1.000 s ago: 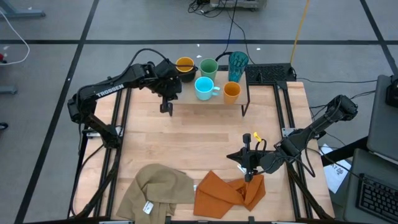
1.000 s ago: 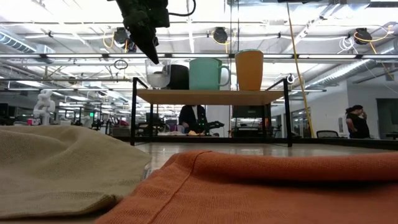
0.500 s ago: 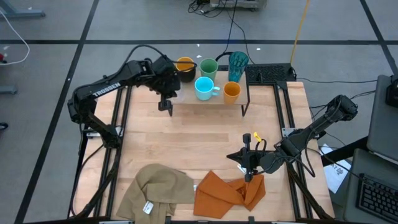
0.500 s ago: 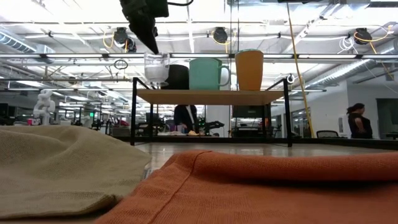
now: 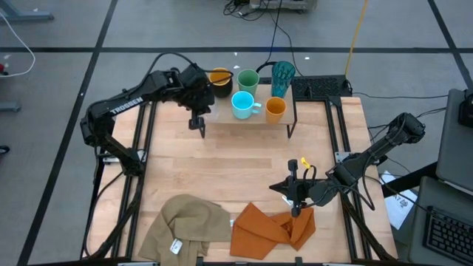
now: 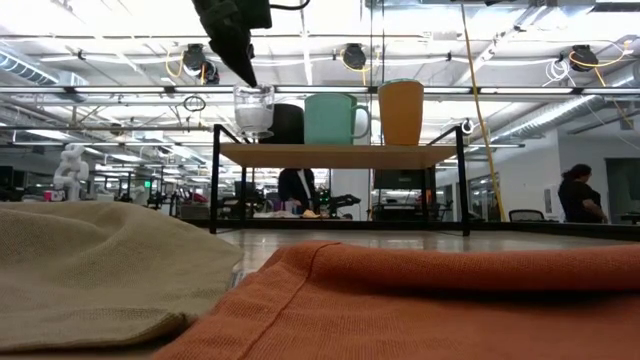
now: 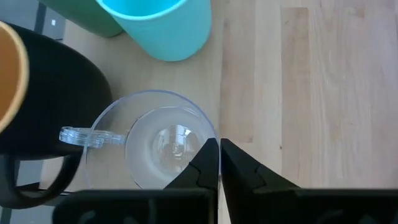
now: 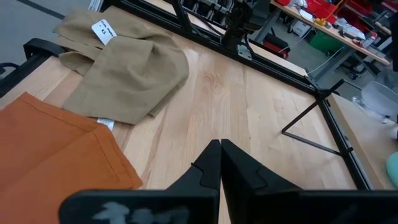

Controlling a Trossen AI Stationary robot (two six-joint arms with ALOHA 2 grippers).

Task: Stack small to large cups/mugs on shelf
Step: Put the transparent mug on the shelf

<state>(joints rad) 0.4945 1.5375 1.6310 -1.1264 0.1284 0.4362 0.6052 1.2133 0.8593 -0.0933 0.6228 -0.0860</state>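
Note:
The small clear cup (image 7: 149, 143) is upright over the left end of the shelf (image 5: 222, 117), beside the black mug (image 7: 50, 106). In the low view the clear cup (image 6: 254, 110) looks just above the board (image 6: 340, 155); whether it touches, I cannot tell. My left gripper (image 7: 219, 155) is shut on it and also shows in the high view (image 5: 196, 124). The green cup (image 5: 247, 79), teal tumbler (image 5: 282, 74), light blue mug (image 5: 242, 104) and orange cup (image 5: 275, 108) stand on the shelf. My right gripper (image 5: 295, 210) is shut and empty near the orange cloth. My left gripper pinches the clear cup's rim (image 7: 210, 138) on the side opposite its handle (image 7: 81, 135), one finger inside and one outside. The fingers come from above, pointing down. The cup hangs upright below them, over the shelf's left end.
A tan cloth (image 5: 188, 222) and an orange cloth (image 5: 270, 225) lie at the table's near edge. Bare tabletop (image 5: 236, 162) lies between the shelf and the cloths. People and desks show in the room behind the shelf (image 6: 578, 195).
My left gripper has gone up and a little toward the far edge with the clear cup. The cup was tilted and lower a second ago; it now hangs upright beside the black mug.

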